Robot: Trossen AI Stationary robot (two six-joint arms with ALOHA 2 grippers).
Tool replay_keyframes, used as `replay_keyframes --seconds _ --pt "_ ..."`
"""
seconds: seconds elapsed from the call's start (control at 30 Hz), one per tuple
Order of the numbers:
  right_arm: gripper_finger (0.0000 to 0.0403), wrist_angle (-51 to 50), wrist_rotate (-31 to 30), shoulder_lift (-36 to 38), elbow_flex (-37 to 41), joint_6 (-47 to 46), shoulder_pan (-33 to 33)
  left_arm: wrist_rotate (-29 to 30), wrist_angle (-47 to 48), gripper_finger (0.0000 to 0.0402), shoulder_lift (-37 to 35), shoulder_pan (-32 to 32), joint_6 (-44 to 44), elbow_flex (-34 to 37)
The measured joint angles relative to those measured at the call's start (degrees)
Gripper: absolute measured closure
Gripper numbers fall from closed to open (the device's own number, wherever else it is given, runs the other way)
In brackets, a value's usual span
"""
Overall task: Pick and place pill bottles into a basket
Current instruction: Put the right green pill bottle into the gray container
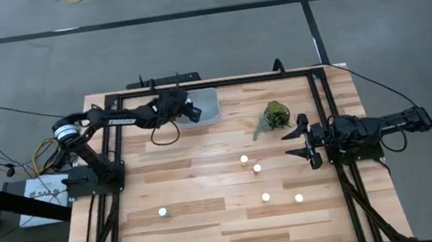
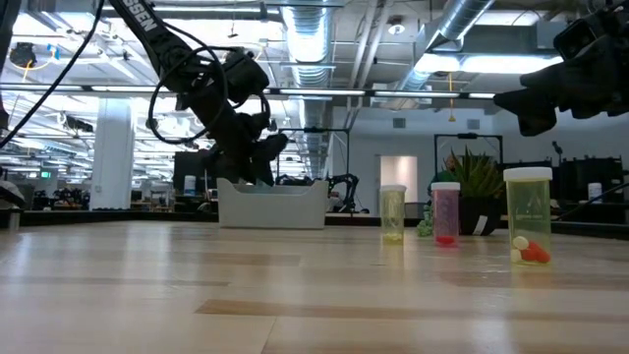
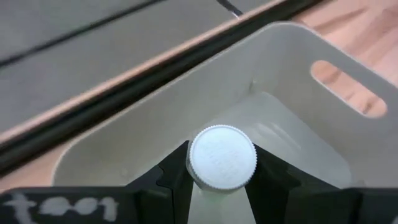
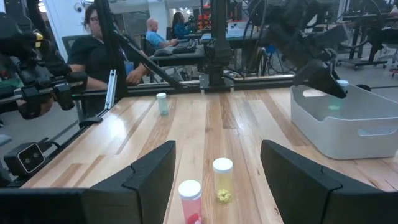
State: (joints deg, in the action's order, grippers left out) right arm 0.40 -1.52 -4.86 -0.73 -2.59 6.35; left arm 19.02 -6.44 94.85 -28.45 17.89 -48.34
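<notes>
White-capped pill bottle (image 3: 222,157) clamped in left hand (image 3: 217,180).

Left gripper (image 1: 191,110) hangs over the small translucent rectangular plastic basket (image 1: 210,115) at the table's far edge, holding a white-capped pill bottle (image 3: 221,157); five white-capped bottles (image 1: 244,159) stand scattered nearer, the leafy sprig (image 1: 276,115) right of the basket.

Even, bright light from ceiling strips (image 2: 324,44) overhead; the tabletop (image 2: 295,295) shows soft sheen, faint shadows. Near the left end effector (image 3: 221,186), the foreground blurs.
</notes>
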Motion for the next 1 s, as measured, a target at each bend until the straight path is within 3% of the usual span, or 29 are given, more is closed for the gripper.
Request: replay_keyframes --seconds 0.4,0.8,1.0 --pt "0.0172 0.0 0.1 0.0 0.0 0.0 0.0 -0.2 -5.8 0.0288 9.3 0.0 1.3 -0.6" --pt "0.0172 0.0 0.0 0.0 0.0 0.0 0.0 -0.2 -7.9 0.0288 9.4 0.0 0.2 -0.6" --pt "0.0172 0.0 0.0 0.0 0.0 0.0 0.0 -0.1 -8.0 0.0265 9.4 0.0 -3.3 -0.6"
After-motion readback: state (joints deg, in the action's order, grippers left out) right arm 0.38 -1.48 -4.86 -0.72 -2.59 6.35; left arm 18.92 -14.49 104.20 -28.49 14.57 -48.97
